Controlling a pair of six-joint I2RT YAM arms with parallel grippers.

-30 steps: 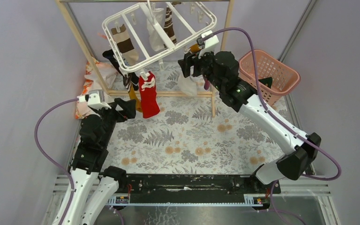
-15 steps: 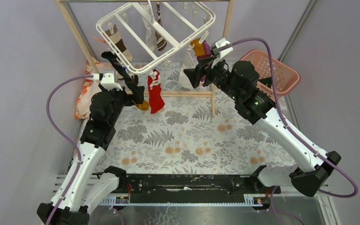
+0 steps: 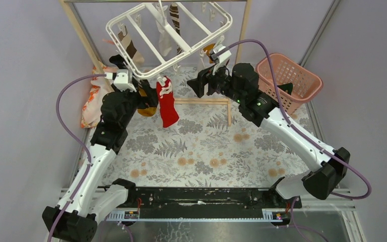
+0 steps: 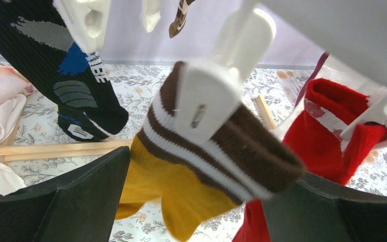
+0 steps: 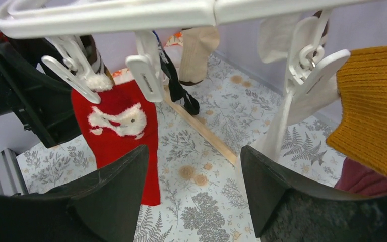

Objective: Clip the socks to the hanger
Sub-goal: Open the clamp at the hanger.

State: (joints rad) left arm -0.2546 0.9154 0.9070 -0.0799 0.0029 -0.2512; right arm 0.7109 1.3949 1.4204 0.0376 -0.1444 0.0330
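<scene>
Now the brown-cuffed mustard sock (image 4: 201, 166) hangs from a clip (image 4: 209, 101) on the hanger (image 3: 169, 38) above the desk's (image 3: 206, 151) far side, beside the red sock (image 3: 168, 103). The left pincer (image 4: 201, 199), risen to it within a second, straddles it spread wide, so it seems clipped. The right pincer (image 5: 194, 186) gapes empty. The pink basket (image 3: 310, 80) holds something dark (image 3: 284, 89).

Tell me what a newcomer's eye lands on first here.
The tilted white hanger at the back stands out, with the red sock brightest on its near edge. The open left pincer straddles a clipped yellow sock with a brown-striped cuff. The open right pincer hovers below the hanger.
</scene>
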